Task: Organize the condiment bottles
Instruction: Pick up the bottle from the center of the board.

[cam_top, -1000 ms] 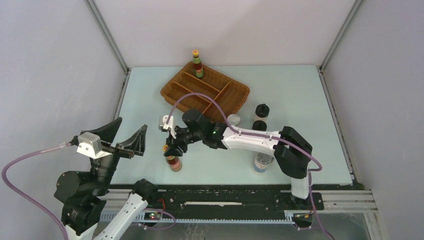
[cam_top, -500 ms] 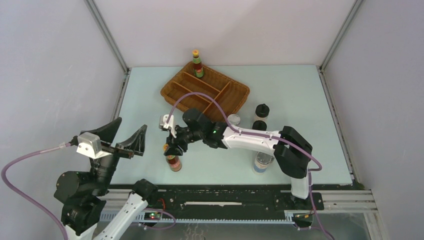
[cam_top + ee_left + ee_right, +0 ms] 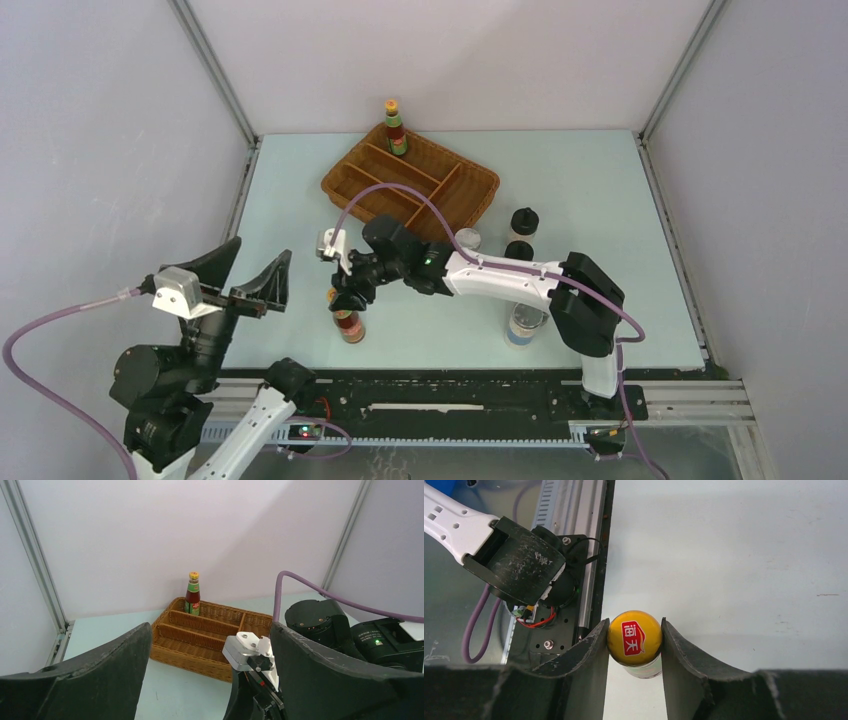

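A slim red-brown sauce bottle point(image 3: 348, 323) stands near the table's front edge. My right gripper point(image 3: 344, 299) is shut on its yellow cap point(image 3: 634, 637), one finger on each side. A second sauce bottle point(image 3: 396, 128) stands upright in the far corner of the wicker tray point(image 3: 338, 186). Two black-capped shakers point(image 3: 523, 222) stand right of the tray, beside a silver-lidded jar point(image 3: 467, 239). Another jar point(image 3: 523, 326) sits partly hidden under my right arm. My left gripper point(image 3: 262, 252) hangs open and empty above the front left corner.
The tray's point(image 3: 200, 652) long compartments hold nothing but the far sauce bottle point(image 3: 192, 594). A purple cable point(image 3: 400, 200) arches over the right arm. White walls and metal posts close in the table on three sides.
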